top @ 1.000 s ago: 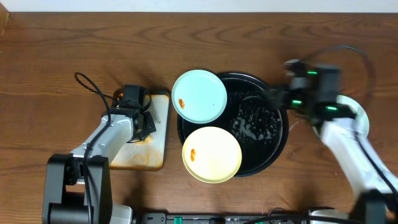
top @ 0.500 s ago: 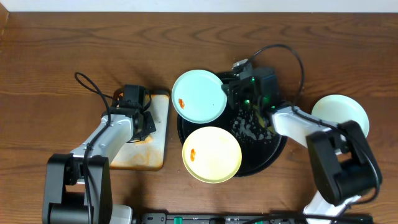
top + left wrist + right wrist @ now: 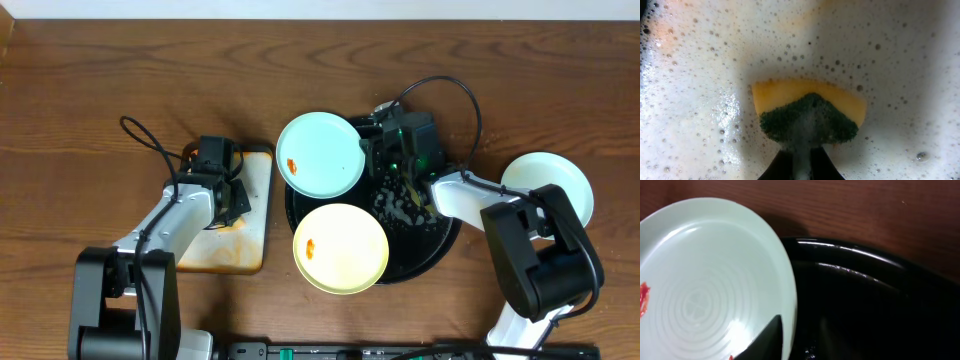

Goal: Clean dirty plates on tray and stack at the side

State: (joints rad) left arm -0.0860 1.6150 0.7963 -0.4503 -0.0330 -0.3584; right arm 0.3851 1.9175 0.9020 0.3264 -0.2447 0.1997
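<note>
A pale blue plate (image 3: 320, 153) with a red smear leans over the back left rim of the black tray (image 3: 440, 230). A pale yellow plate (image 3: 340, 248) with an orange smear lies at the tray's front left. A third pale plate (image 3: 547, 182) rests on the table to the right. My right gripper (image 3: 368, 155) straddles the blue plate's (image 3: 710, 280) right rim. One of its fingers (image 3: 767, 340) lies on the plate's top; the other is lost in the dark tray (image 3: 865, 305). My left gripper (image 3: 801, 152) is shut on a yellow-green sponge (image 3: 810, 117) in white foam.
The left gripper (image 3: 225, 190) sits over a small, orange-stained rectangular tray (image 3: 250, 245) left of the black tray. Foam and water drops speckle the black tray's middle (image 3: 405, 200). Cables trail from both arms.
The right arm has swung in from the table's right side to the blue plate's rim, and its jaws have narrowed. The left arm has not moved.
</note>
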